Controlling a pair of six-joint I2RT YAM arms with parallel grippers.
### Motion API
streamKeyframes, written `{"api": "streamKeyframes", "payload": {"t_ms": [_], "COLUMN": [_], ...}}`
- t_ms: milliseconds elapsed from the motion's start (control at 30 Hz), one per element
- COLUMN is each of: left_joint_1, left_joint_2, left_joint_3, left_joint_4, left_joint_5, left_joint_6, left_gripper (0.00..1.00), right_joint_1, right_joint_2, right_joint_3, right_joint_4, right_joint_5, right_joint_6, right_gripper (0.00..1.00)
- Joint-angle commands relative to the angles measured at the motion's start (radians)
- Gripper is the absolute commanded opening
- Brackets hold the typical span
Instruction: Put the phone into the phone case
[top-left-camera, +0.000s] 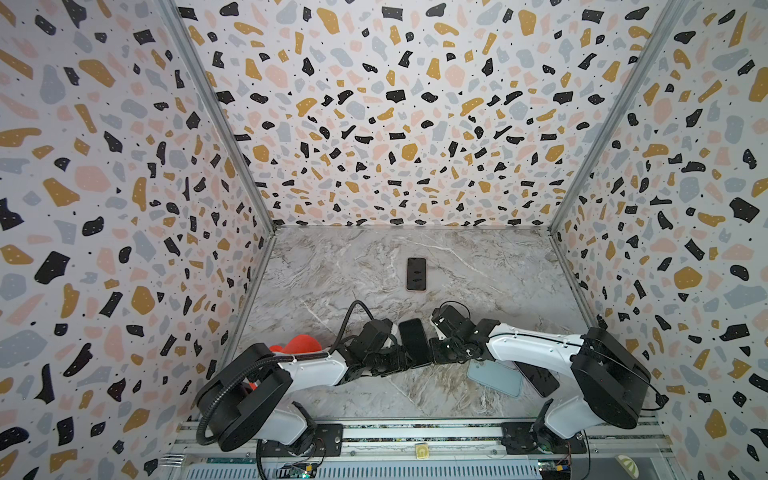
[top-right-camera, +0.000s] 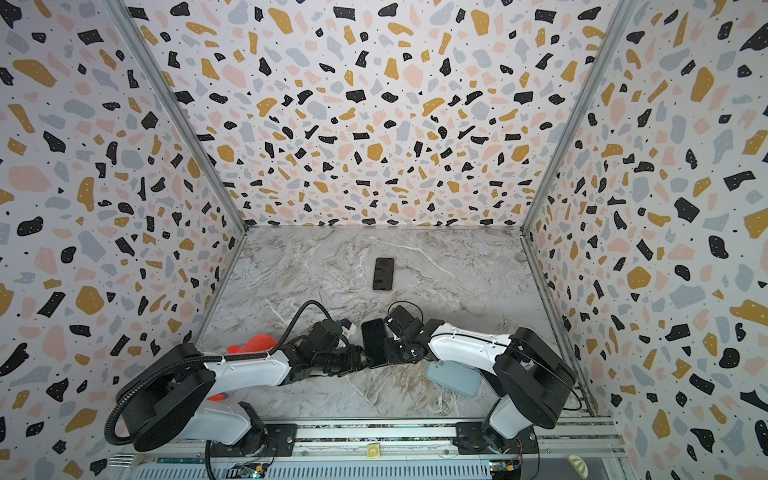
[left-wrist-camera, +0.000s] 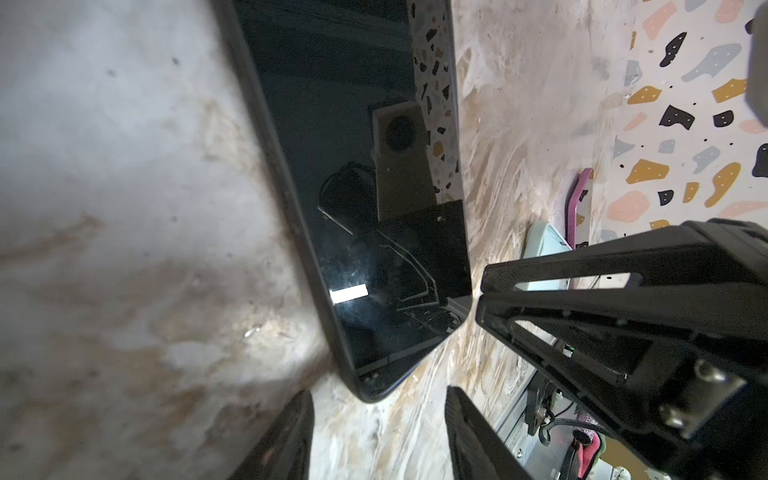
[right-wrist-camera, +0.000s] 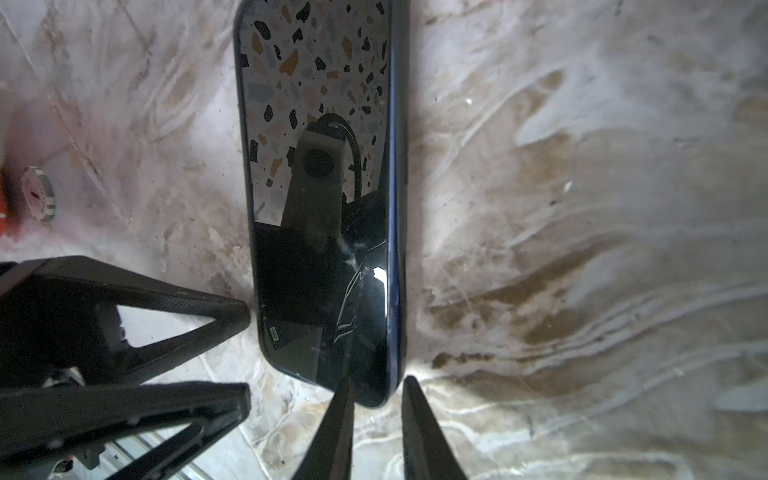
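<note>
Near the table's (top-left-camera: 332, 266) front edge, the phone (top-left-camera: 414, 341) lies between the left gripper (left-wrist-camera: 376, 436) and the right gripper (right-wrist-camera: 376, 428). Each wrist view shows its fingers apart; the left gripper holds nothing, and whether the right one grips the phone cannot be told. Only the left wrist view shows a purple case (left-wrist-camera: 577, 208) past the pale blue case (left-wrist-camera: 544, 245).

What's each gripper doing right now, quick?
Left gripper: open, holding nothing.
Right gripper: jaws slightly apart astride the phone's corner; whether it grips cannot be told.

My worktop (top-left-camera: 332, 266) is grey-white marble with brown veining. A dark-cased phone (top-left-camera: 414, 341) lies flat on it, screen up. Beyond that one, well apart, lies a pink-edged phone (top-left-camera: 416, 274). To its right, near, rests a pale blue case (top-left-camera: 494, 377) beside another dark phone (top-left-camera: 538, 379). To its left sits a red object (top-left-camera: 301, 344).
</note>
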Motion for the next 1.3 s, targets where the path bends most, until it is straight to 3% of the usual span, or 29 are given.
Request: {"api": "streamKeyframes", "payload": {"t_ms": [0, 433, 1267], "left_joint_1": [-0.003, -0.004, 0.000], "left_joint_2": [0.015, 0.067, 0.086], "left_joint_3": [0.030, 0.038, 0.052], "left_joint_4": [-0.023, -0.001, -0.027], "left_joint_5": [-0.025, -0.025, -0.040], "left_joint_6": [-0.007, -0.020, 0.014], "left_gripper": [0.52, 0.38, 0.35], "right_joint_1": [0.004, 0.004, -0.022], "right_joint_2": [-0.009, 0.017, 0.008], "right_joint_3": [0.034, 0.019, 0.003], "right_joint_4": [-0.019, 0.021, 0.024], "right_joint_5": [0.020, -0.027, -0.026], "right_joint_6": [-0.018, -0.018, -0.030], "right_gripper": [0.23, 0.18, 0.17]}}
